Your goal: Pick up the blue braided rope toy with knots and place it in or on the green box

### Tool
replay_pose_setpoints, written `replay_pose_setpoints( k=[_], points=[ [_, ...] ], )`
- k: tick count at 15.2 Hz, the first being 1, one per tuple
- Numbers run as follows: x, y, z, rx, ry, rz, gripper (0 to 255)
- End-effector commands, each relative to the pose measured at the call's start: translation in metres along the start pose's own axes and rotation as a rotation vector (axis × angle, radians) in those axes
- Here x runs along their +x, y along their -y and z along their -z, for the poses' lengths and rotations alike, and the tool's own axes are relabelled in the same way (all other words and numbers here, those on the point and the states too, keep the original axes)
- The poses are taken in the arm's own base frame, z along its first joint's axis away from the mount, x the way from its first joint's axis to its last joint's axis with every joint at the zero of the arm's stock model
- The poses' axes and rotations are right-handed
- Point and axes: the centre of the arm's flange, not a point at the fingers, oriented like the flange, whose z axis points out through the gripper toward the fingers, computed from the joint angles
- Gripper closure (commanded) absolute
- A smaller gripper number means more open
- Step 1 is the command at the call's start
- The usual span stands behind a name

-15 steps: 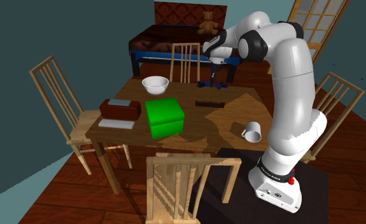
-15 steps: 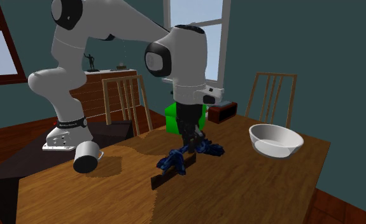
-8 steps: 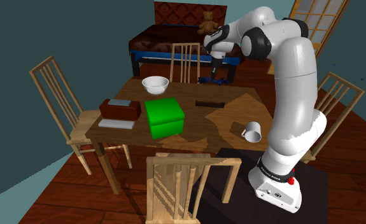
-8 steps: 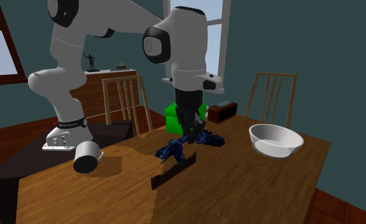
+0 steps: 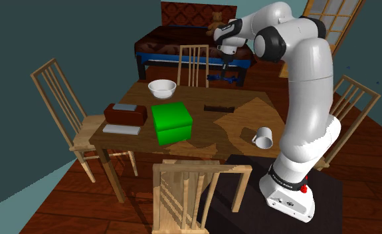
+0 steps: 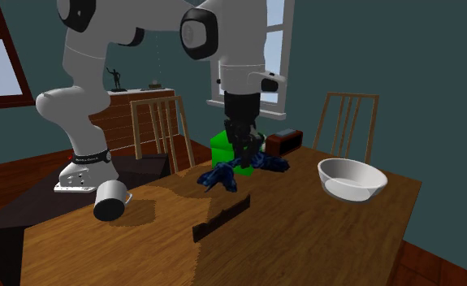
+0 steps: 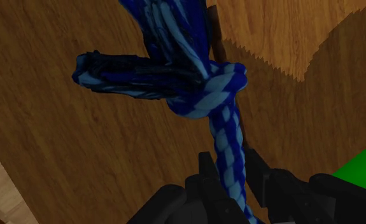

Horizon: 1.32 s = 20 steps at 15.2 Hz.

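– So, from the shoulder view, where is the rope toy (image 5: 224,78) hanging?
– It is dangling just under the gripper (image 5: 224,66), over the far side of the table (image 5: 209,136). It is well apart from the green box (image 5: 171,121), which is sitting closer to the camera, near a white bowl (image 5: 162,87).
– And what is the second exterior view showing?
– The gripper (image 6: 244,154) is pointing straight down and pinching the rope toy (image 6: 219,177) around its middle. Both knotted ends are drooping to either side, clear of the table (image 6: 321,236). A dark strip (image 6: 221,218) is lying on the wood below the toy, and the green box (image 6: 218,151) is peeking out behind the gripper.
– Are the fingers really closing on it?
– Yes, going by the wrist view. The two fingers (image 7: 207,173) are clasping the braided cord between them, so the gripper (image 7: 229,172) is clamping the rope toy (image 7: 175,38). A big knot (image 7: 216,89) is hanging beyond the fingertips, with a frayed end sticking out sideways. A corner of the green box (image 7: 363,167) is showing off to one side of the gripper.
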Motion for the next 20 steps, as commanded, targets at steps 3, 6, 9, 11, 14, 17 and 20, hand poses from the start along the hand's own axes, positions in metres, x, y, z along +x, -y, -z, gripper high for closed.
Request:
replay_pose_setpoints(
  k=[3,6,9,11,14,17,20],
  points=[
    [0.006,0.012,0.015,0.0,0.0,0.0,255],
    [0.024,0.048,0.012,0.0,0.0,0.0,255],
    [0.042,0.083,0.01,0.0,0.0,0.0,255],
    [0.054,0.107,0.008,0.0,0.0,0.0,255],
    [0.071,0.142,0.006,0.0,0.0,0.0,255],
    [0.089,0.177,0.003,0.0,0.0,0.0,255],
    [0.107,0.212,0.0,0.0,0.0,0.0,255]
  ],
)
